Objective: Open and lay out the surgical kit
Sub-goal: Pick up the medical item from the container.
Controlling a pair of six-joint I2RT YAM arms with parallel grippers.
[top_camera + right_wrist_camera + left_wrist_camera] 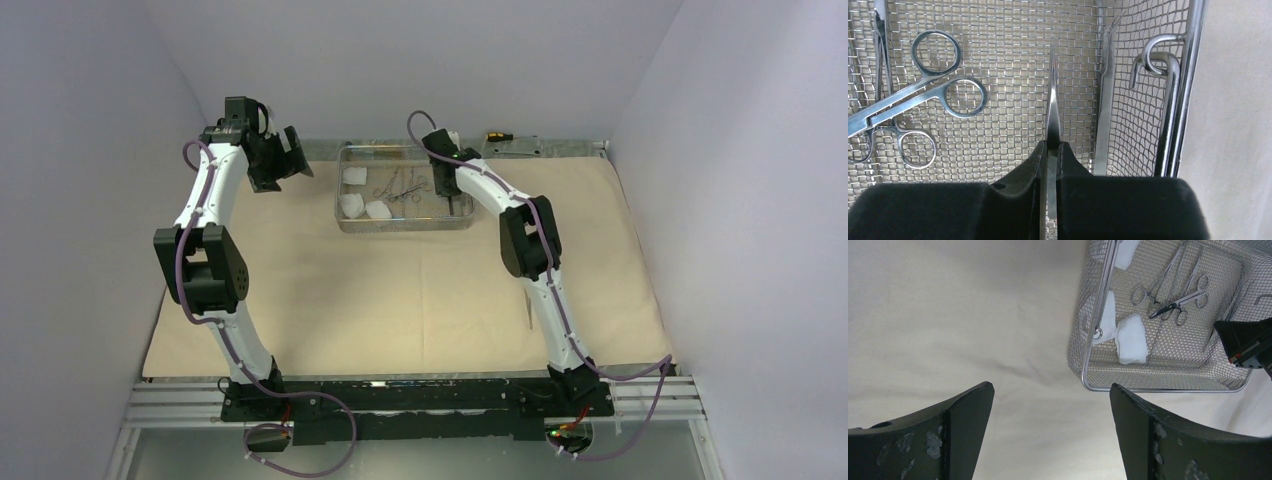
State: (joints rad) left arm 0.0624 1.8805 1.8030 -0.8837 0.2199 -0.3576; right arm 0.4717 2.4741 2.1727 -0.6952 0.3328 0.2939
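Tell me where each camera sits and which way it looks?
Top external: fixed above and behind, looking down on large beige wrap cloth and rectangular steel wire-mesh tray; left arm and right arm show.
Left wrist: on the left arm, looking down past the open left gripper at cloth and tray.
Right wrist: low inside the tray; the right gripper pinches slim steel tweezers.
Shared: both wrist views show the ring-handled steel clamps.

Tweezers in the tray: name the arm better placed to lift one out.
Right. The right gripper is shut on the tweezers inside the mesh tray; the left gripper hangs open over the cloth outside it.
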